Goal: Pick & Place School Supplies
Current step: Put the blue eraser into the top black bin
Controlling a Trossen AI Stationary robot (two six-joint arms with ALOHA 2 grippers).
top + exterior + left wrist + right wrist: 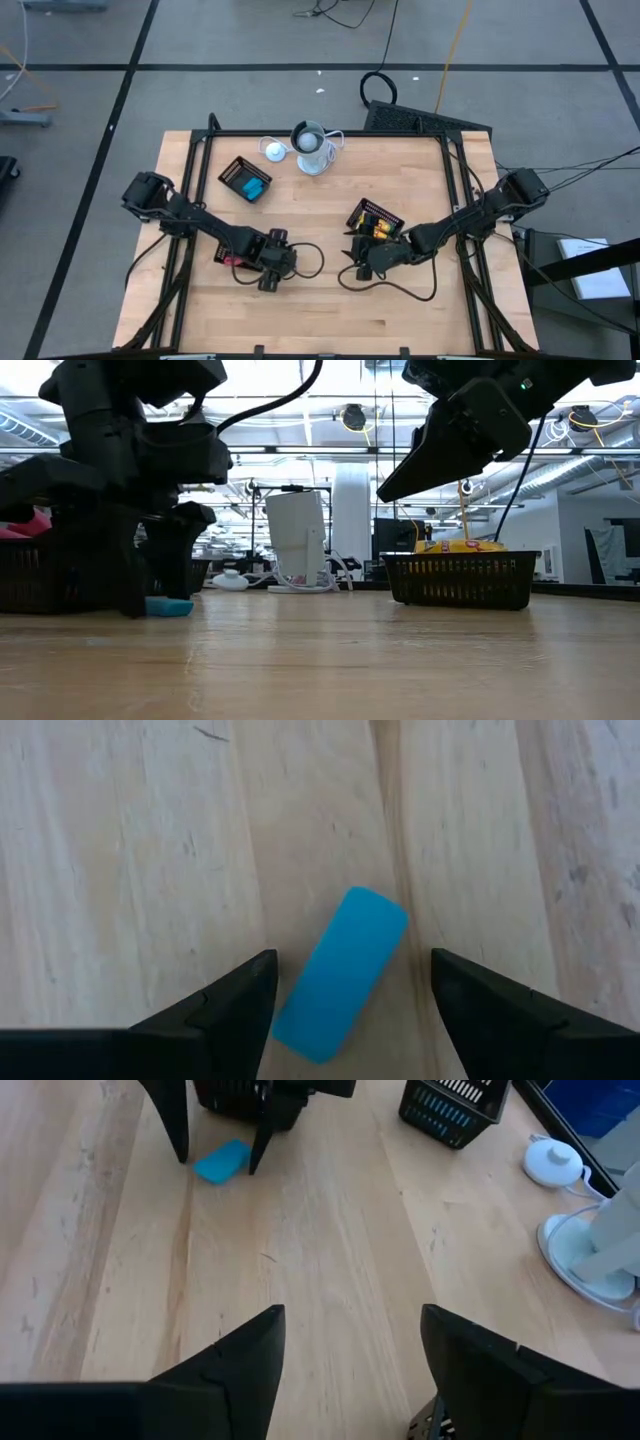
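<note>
A light-blue block [345, 970] lies flat on the wooden table, slanted between the fingers of my open left gripper [352, 956]. That gripper [270, 264] points down at the table's near middle, fingertips close to the tabletop [150, 575]; the block [168, 606] shows beside them, its one end close to one finger. Whether it touches, I cannot tell. My right gripper [350, 1315] is open and holds nothing. It hovers above the table [363, 260], right of the left gripper, and looks toward the block [222, 1160].
A black mesh basket [246, 181] with blue pieces sits far left. Another basket [376, 220] [462, 578] holds yellow pieces, just beyond my right gripper. A third basket [40, 575] with red things lies under the left arm. A white round cup-like object [312, 150] with a cable stands at the far edge.
</note>
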